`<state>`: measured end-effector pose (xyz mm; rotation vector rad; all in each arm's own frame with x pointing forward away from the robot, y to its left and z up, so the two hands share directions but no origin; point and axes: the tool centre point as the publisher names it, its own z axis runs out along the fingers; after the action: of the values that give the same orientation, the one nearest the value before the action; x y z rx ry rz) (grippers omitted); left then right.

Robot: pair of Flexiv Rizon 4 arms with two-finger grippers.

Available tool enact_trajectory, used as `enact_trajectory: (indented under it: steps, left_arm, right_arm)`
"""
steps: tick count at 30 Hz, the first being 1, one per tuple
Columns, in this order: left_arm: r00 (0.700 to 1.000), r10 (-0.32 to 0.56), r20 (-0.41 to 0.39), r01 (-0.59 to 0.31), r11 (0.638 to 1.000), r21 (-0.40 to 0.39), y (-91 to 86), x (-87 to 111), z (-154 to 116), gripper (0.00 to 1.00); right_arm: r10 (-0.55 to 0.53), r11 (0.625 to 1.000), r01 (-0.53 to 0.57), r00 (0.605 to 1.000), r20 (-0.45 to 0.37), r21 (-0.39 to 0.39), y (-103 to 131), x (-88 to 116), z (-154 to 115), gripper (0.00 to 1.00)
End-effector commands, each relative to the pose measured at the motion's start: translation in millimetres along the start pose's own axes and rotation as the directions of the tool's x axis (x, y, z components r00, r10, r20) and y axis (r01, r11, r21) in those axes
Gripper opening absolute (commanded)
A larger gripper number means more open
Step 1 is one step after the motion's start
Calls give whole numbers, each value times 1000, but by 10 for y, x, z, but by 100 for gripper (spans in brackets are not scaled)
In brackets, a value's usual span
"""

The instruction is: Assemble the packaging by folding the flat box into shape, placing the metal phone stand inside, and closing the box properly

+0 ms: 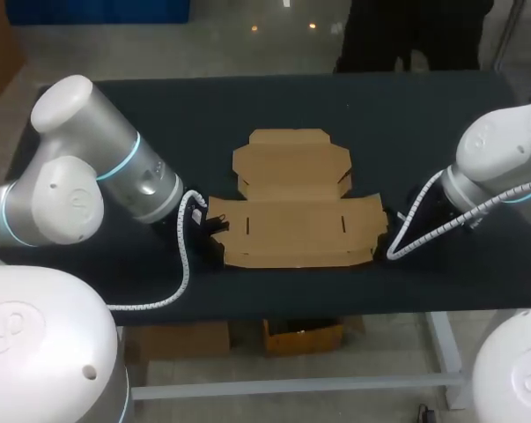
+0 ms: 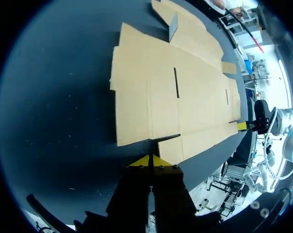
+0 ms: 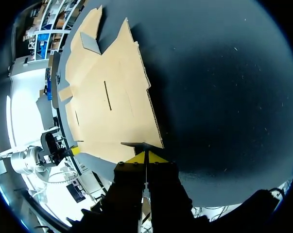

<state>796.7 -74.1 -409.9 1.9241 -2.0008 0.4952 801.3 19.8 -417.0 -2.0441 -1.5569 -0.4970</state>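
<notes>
We see the box (image 1: 293, 211) lying flat at the centre of the counter (image 1: 406, 115), not yet folded into shape, and no stand in view. Our left jaws sit closed at its 9 o'clock edge and our right jaws closed at 3 o'clock. Every step remains.

Nothing readable here as far as I can tell. The flat box (image 1: 291, 220) is just plain brown card with no print or labels showing. There's a faint raised mark on the robot base at lower left of the head view, but I can't make it out.
</notes>
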Motion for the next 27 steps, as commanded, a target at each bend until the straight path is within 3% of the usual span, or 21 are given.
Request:
enact_trajectory:
  steps: [1,27]
  left_arm:
    - [1000,-1,7,1,1000,3,11,11,-6,0]
    - [1000,25,15,-25,999,21,16,121,-89,0]
  right_arm:
    - [-1,1000,1,1000,-4,3,2,2,-21,0]
    - [-16,1000,16,1000,-2,-9,10,71,-75,0]
